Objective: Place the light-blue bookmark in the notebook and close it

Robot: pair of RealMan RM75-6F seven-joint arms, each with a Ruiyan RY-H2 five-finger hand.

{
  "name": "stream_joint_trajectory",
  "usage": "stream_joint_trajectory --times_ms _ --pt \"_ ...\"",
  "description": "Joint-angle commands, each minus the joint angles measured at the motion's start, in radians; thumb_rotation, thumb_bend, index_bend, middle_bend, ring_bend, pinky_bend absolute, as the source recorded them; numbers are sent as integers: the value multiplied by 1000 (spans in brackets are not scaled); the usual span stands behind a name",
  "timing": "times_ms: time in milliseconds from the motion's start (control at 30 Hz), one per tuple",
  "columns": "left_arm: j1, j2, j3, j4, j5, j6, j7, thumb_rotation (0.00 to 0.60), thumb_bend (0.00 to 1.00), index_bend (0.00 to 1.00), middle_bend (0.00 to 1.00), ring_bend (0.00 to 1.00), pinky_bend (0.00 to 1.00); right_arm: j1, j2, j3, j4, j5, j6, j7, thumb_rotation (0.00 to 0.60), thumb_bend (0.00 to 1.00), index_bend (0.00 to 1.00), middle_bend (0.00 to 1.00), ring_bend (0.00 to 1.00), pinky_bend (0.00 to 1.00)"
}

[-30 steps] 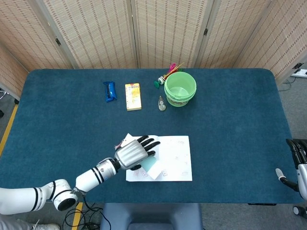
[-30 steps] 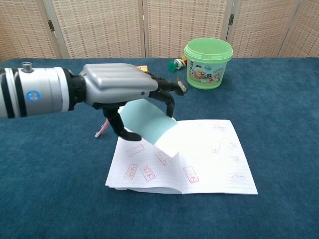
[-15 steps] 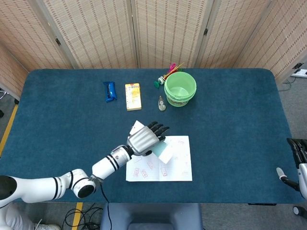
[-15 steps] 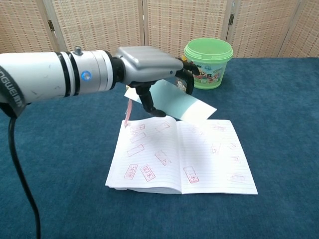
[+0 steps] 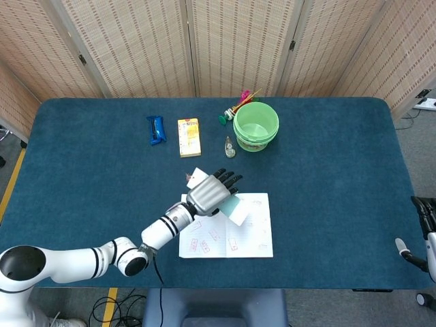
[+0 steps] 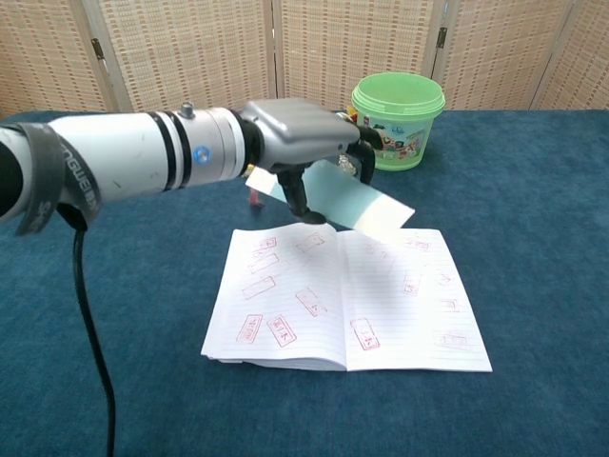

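Note:
An open notebook [image 6: 352, 300] with red stamps on its pages lies flat near the table's front edge, also seen from above as the notebook [image 5: 235, 238]. My left hand [image 6: 304, 143] hovers over the notebook's far edge and grips the light-blue bookmark [image 6: 357, 202] between thumb and fingers. The bookmark [image 5: 234, 208] slants down to the right, its lower end over the top of the right page. From above, the left hand [image 5: 212, 192] sits over the notebook's upper left corner. Only a sliver of my right hand [image 5: 424, 235] shows at the far right edge, off the table.
A green bucket [image 5: 255, 126] stands at the back centre with small toys [image 5: 235, 109] beside it. A yellow box [image 5: 189, 136] and a blue packet [image 5: 156, 129] lie at the back left. The bookmark's other, white end shows just behind my left hand.
My left hand has carried the bookmark away from me and to the right, from the notebook's left page up to its far edge. The right hand stays put.

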Motion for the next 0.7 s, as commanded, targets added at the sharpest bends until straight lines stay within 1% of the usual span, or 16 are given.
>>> stream_joint_trajectory --times_ms 33,233,367,700 --pt "-4 -28 41 6 38 -5 3 600 295 356 83 98 156 0 1 0 -1 0 0 0 600 211 21 128 83 148" --pt "-8 -61 87 7 92 -8 11 600 295 352 83 93 156 -2 0 0 -2 1 1 -3 600 211 21 128 83 148" --pt "-15 -73 102 -3 109 -12 30 600 295 347 83 73 156 -3 -3 0 2 2 1 -1 600 211 21 128 83 148" --pt "-29 -105 102 -13 91 -11 83 600 295 317 83 60 155 -8 -4 1 10 4 8 10 600 211 21 128 83 148"
